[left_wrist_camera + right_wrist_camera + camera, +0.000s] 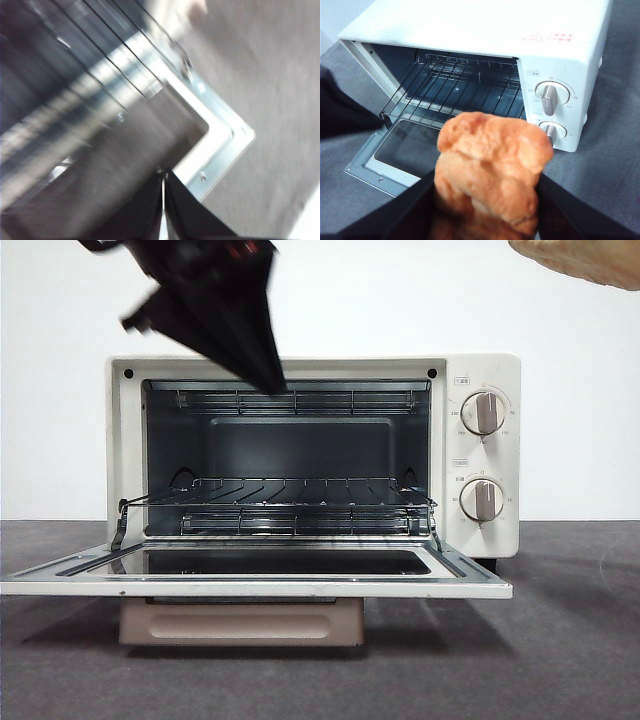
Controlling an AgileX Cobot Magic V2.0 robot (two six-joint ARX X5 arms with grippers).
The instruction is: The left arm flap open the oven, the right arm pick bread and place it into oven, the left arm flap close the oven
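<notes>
Nearest the front camera, the oven's (480, 455) door (255, 575) lay dropped flat, one glass pane facing up, its beige handle (240, 622) hanging under the front edge. Behind it the cavity stood open, and it held one wire rack (280, 502) across the middle with nothing resting on it; heating rods ran along the top. Two taupe knobs sat stacked on the right panel, upper knob (486, 412) above lower knob (484, 499).

Above the opening, the left gripper (262, 365) hung dark and blurred, its tip just before the oven's upper edge. In the left wrist view the left gripper's jaws were pressed together to a thin seam, holding nothing, over a corner of the open door.

And there was the bread (490, 172), one lumpy golden roll, clamped between the right gripper's (485, 210) jaws, up in the air to the front and right of the oven, clear of the door. From the front only a pale edge of it poked in at the top right corner.

The oven stood on a grey table (570, 640), white wall behind.
</notes>
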